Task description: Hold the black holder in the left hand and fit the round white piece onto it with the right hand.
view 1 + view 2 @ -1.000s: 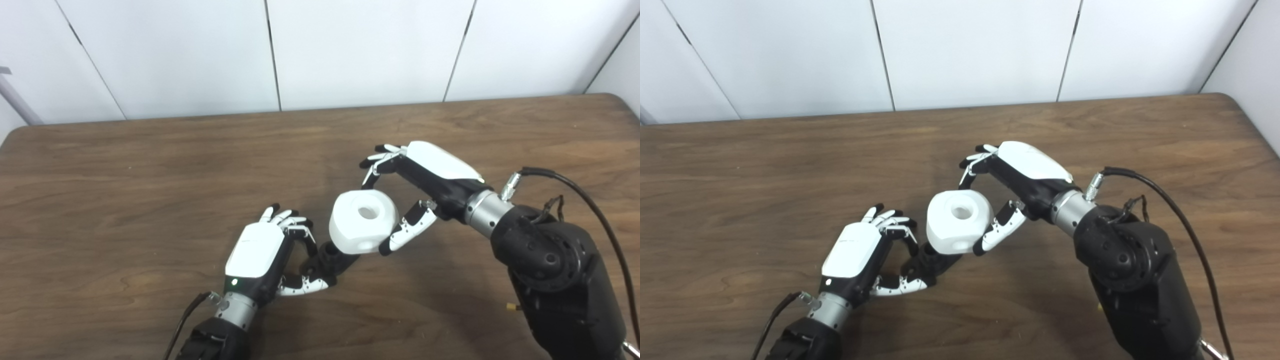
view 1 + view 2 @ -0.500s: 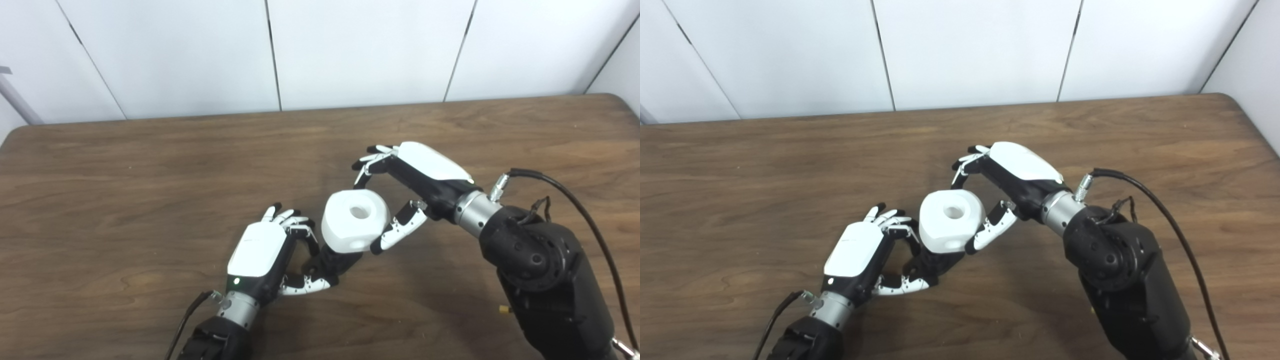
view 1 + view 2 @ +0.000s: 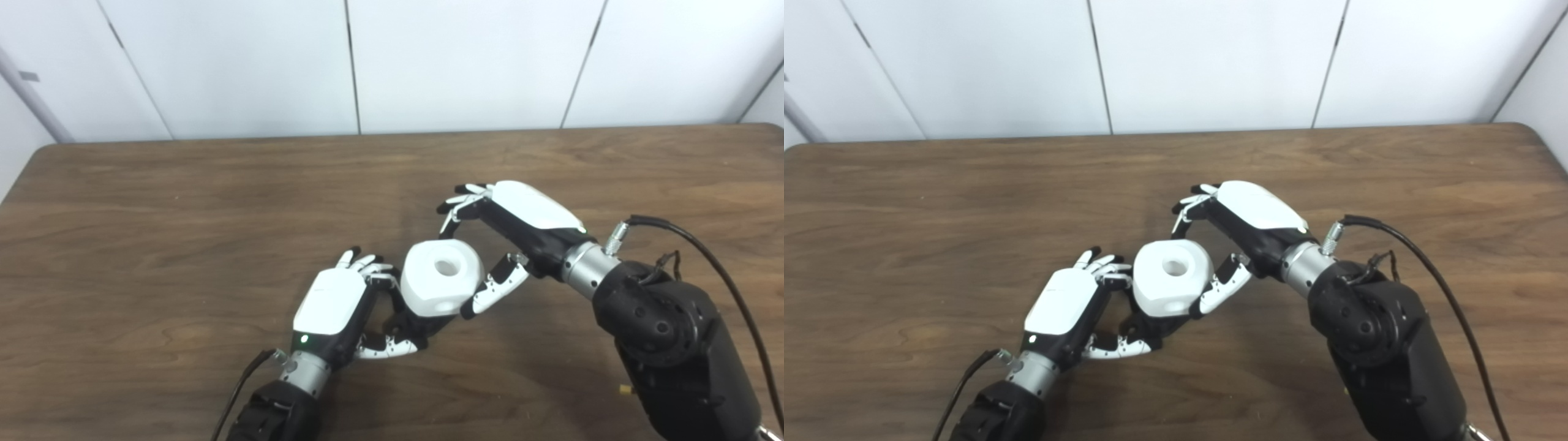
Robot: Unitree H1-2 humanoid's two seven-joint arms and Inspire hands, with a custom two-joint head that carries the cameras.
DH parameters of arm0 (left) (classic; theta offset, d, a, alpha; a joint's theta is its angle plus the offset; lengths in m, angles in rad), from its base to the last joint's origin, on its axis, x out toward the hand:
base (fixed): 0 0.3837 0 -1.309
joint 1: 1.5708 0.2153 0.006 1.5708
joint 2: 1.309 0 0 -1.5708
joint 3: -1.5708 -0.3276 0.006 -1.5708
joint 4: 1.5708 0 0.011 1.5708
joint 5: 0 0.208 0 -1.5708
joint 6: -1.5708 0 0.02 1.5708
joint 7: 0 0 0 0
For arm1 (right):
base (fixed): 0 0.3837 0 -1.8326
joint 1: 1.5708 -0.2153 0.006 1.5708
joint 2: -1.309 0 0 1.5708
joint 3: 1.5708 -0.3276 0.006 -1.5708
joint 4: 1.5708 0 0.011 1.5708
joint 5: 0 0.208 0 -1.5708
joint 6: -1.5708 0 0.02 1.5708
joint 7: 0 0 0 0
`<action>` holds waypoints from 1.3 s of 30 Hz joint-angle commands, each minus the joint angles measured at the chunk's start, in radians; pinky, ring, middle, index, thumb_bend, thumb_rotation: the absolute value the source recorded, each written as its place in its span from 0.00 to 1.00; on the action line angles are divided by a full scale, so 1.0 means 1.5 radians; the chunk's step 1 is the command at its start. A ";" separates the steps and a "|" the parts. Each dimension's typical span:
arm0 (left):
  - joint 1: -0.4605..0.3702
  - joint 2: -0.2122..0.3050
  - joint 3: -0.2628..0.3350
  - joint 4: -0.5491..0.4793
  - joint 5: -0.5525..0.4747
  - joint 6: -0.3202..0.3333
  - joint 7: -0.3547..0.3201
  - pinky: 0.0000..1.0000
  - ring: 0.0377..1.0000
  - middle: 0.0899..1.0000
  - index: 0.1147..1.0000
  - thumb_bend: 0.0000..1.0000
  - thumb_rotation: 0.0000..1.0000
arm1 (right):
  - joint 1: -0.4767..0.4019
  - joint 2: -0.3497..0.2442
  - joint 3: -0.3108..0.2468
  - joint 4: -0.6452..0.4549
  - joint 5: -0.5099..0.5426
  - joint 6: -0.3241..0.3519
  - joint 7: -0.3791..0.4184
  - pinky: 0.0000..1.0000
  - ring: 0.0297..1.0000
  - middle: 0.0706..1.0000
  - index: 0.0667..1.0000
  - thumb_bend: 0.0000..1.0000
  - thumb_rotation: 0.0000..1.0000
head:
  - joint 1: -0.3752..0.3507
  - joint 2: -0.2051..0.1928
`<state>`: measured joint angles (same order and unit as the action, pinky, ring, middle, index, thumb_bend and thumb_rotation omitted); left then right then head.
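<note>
Left eye view. Left robot hand [image 3: 334, 300] sits low over the tabletop [image 3: 153, 245], fingers and thumb curled round the black holder [image 3: 411, 323]. Only a dark stub of the holder shows between thumb and fingers; the rest is covered by the white piece. The low, near-resting posture probably steadies the holder so it does not shift under a push from above. Right robot hand [image 3: 511, 229] is clamped on the white piece [image 3: 442, 286]: fingers curled over its far edge, thumb pressed against the near right side. That side grip leaves the top and the central hole clear, likely so the bore can be lined up with the holder. The piece sits right on top of the holder and against the left fingertips. Whether it is seated or only resting on the holder's tip cannot be told.

Right eye view. Same layout from slightly further right. Left robot hand [image 3: 1062, 309] wraps the holder [image 3: 1146, 329], thumb lying along the tabletop [image 3: 906, 214] beneath it. White piece [image 3: 1170, 285] tilts a little toward the left hand, hole facing up. Right robot hand [image 3: 1240, 229] pinches it from back and side, wrist angled down from the right. Judgement: fitting step under way; the tilt may need levelling before the piece can slide home.
</note>
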<state>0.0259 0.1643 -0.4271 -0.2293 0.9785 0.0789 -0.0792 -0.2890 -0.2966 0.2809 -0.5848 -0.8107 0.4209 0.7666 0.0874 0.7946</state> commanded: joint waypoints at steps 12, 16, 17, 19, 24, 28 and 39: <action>-0.006 -0.010 -0.015 0.017 0.015 0.000 -0.004 1.00 0.88 0.76 0.42 0.52 0.05 | -0.021 0.004 0.007 -0.009 0.005 -0.009 -0.028 1.00 0.97 0.84 0.45 0.52 0.14 | 0.011 -0.003; -0.007 -0.009 -0.016 0.019 0.017 0.000 -0.002 0.99 0.88 0.76 0.42 0.52 0.06 | -0.021 0.008 0.009 -0.009 0.002 -0.005 -0.028 1.00 0.97 0.84 0.45 0.52 0.14 | 0.011 -0.003; -0.007 -0.009 -0.016 0.019 0.016 0.000 -0.002 0.99 0.88 0.76 0.42 0.52 0.06 | -0.021 0.009 0.009 -0.009 0.003 -0.004 -0.028 1.00 0.98 0.84 0.45 0.52 0.14 | 0.011 -0.002; -0.008 -0.009 -0.016 0.019 0.015 0.000 -0.002 0.99 0.88 0.76 0.42 0.52 0.06 | -0.020 0.011 0.008 -0.009 0.004 -0.002 -0.027 1.00 0.98 0.84 0.45 0.52 0.14 | 0.011 -0.002; -0.007 -0.009 -0.016 0.019 0.015 0.000 -0.001 0.99 0.88 0.76 0.42 0.52 0.06 | -0.017 0.013 0.009 -0.010 0.005 -0.002 -0.026 1.00 0.98 0.83 0.45 0.52 0.14 | 0.011 -0.002; -0.007 -0.008 -0.017 0.019 0.017 -0.001 0.001 0.99 0.88 0.76 0.42 0.52 0.06 | -0.014 0.014 0.009 -0.010 0.004 -0.003 -0.026 1.00 0.98 0.83 0.45 0.52 0.14 | 0.011 -0.002; -0.005 -0.008 -0.015 0.009 0.011 0.002 -0.005 0.99 0.88 0.76 0.42 0.52 0.06 | -0.008 0.010 0.014 -0.009 -0.002 -0.005 -0.022 1.00 0.97 0.84 0.45 0.52 0.14 | 0.006 0.005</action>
<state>0.0188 0.1546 -0.4367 -0.2158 0.9801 0.0795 -0.0691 -0.2790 -0.2778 0.3038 -0.5847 -0.8104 0.4246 0.7481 0.0951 0.8023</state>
